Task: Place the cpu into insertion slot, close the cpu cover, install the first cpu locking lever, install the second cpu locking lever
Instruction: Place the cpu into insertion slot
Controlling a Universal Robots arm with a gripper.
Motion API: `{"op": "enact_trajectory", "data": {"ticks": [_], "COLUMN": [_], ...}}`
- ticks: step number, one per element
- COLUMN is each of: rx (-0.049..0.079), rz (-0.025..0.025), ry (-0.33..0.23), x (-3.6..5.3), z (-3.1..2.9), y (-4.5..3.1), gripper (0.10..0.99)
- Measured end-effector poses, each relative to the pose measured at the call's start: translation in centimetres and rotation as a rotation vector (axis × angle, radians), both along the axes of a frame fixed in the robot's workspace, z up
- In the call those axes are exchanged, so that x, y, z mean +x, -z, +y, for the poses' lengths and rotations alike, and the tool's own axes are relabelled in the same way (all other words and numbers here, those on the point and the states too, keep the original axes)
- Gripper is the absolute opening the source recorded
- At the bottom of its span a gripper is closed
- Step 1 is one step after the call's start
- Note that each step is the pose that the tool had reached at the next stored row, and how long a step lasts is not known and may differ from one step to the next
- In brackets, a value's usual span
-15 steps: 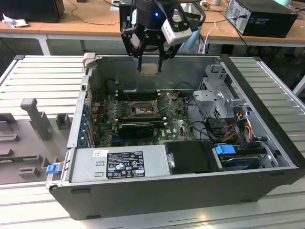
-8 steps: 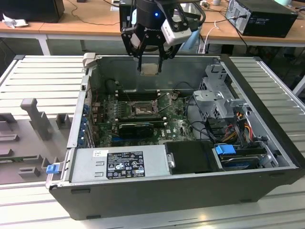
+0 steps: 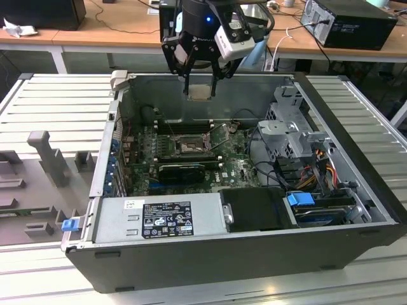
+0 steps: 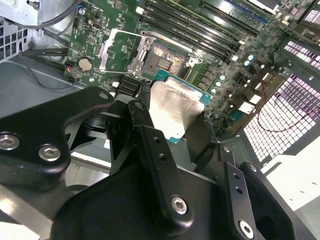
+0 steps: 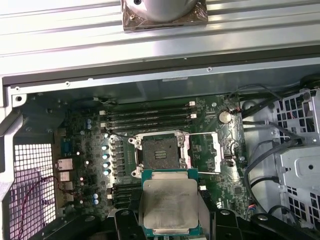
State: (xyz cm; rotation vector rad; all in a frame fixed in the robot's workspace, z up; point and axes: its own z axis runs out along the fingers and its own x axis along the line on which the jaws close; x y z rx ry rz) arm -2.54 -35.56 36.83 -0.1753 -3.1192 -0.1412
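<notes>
- Black fingers (image 4: pixel 150 145) of our hand (image 4: pixel 172 112) sit closest in the second wrist view. They are clamped on two opposite edges of the cpu (image 4: pixel 175 107), whose pale metal top faces the wrist.
- From the exterior view we see the chip hanging in the air above the open computer case (image 3: pixel 210 254), near the case's far wall and well apart from the motherboard (image 5: pixel 80 150) below.
- We find the insertion slot (image 5: pixel 161 152) lying bare on that board, its dark contact field showing inside the silvery rim.
- We see the cpu cover (image 5: pixel 202 150) swung open off the slot, on the side toward the round coin battery (image 5: pixel 225 117). Green board shows through its square window.
- Long dark memory slots (image 5: pixel 150 116) run along another side of the slot.
- Our case lies on its side on a ribbed metal desk (image 3: pixel 57 95).
</notes>
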Motion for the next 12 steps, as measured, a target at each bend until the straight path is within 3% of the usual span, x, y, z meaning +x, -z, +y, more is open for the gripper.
{"op": "enact_trajectory", "data": {"ticks": [12], "rx": [0.000], "rz": [0.0000], "ry": [0.031], "x": [0.00], "z": [0.00], "y": [0.00], "gripper": [0.525]}}
